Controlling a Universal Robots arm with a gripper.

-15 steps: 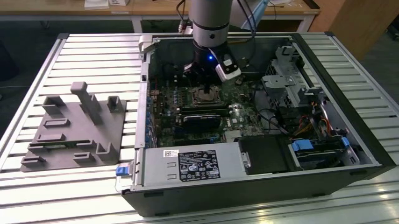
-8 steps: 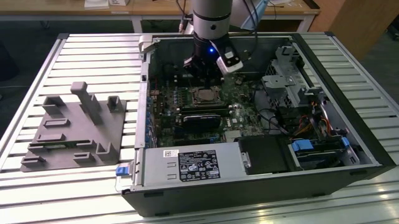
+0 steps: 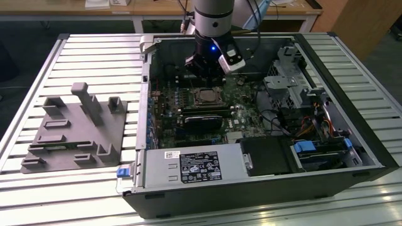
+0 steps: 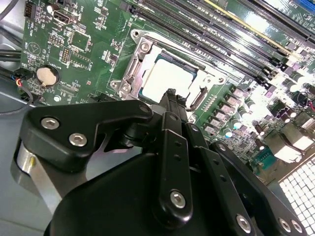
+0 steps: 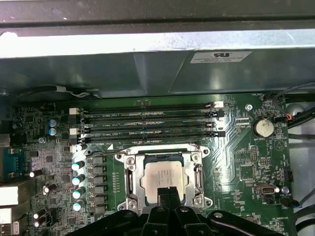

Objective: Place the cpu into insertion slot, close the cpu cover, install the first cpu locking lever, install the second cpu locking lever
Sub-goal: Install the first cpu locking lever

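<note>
Arm [image 3: 212,19] reaches from above into the open computer case [image 3: 370,155], which lies on its side on the slatted tabletop [image 3: 94,52]. The gripper [image 5: 167,191] hangs just over the socket [image 5: 132,202] in the green board [image 5: 236,162]. Its two black fingers [image 5: 162,197] are pressed together with nothing between them.

The cpu [image 5: 165,174] sits in the socket, pale face up. The cover [image 5: 198,172] lies flat around it, so the face shows through the open middle. In the second wrist view the fingertips [image 4: 171,98] are right at one edge of the cpu; I can't tell whether they touch it.

Long memory slots [image 5: 147,123] run alongside the socket, and a coin battery [image 5: 262,128] sits near them. On the exterior view's left a grey moulded fixture [image 3: 75,129] rests on the tabletop beside the case. A grey power-supply box [image 3: 188,167] sits inside the case.
</note>
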